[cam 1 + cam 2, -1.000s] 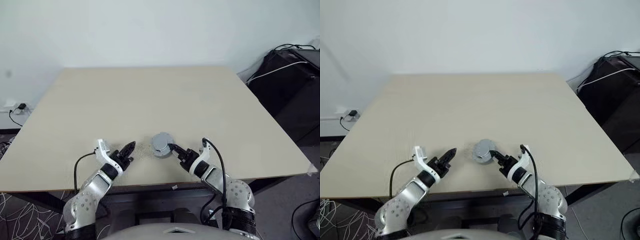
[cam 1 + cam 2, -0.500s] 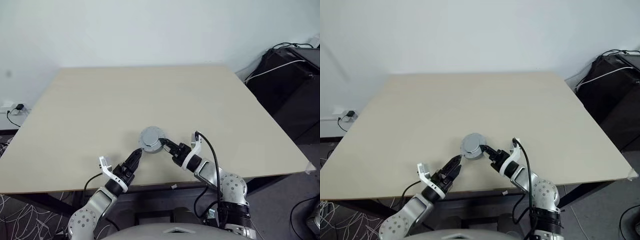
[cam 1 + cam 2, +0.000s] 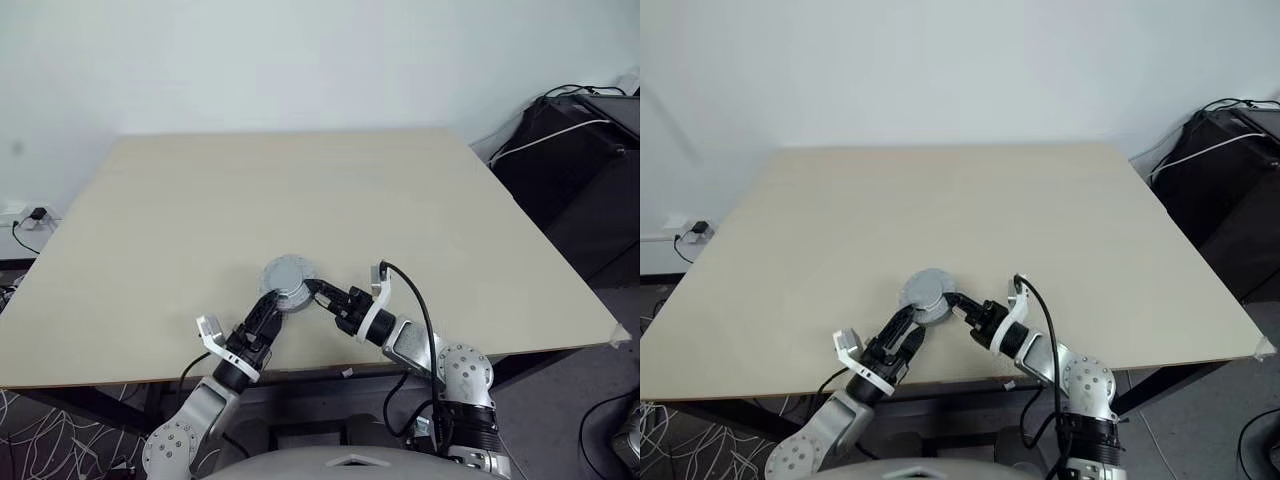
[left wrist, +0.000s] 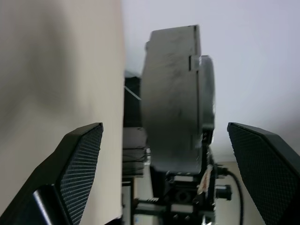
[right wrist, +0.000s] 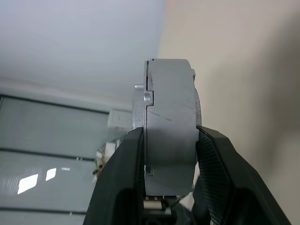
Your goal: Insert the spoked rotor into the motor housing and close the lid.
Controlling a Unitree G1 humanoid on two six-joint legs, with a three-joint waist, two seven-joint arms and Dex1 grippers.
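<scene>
The round grey metal motor assembly [image 3: 285, 280], lid and housing together, is held flat above the near middle of the pale wooden table [image 3: 400, 210]; with only one claw gripping its flat faces, it could slip or twist out if the other bumps it. The right gripper [image 5: 169, 154] pinches it narrowly, while the left gripper [image 4: 164, 140] stands wide, its fingers either side of the disc without touching

The round grey metal motor assembly [image 5: 168, 126] shows edge-on in both wrist views — its faces and whatever sits inside stay hidden. The right gripper's black fingers [image 5: 213, 159] cover its lower edge and run off frame.
</scene>
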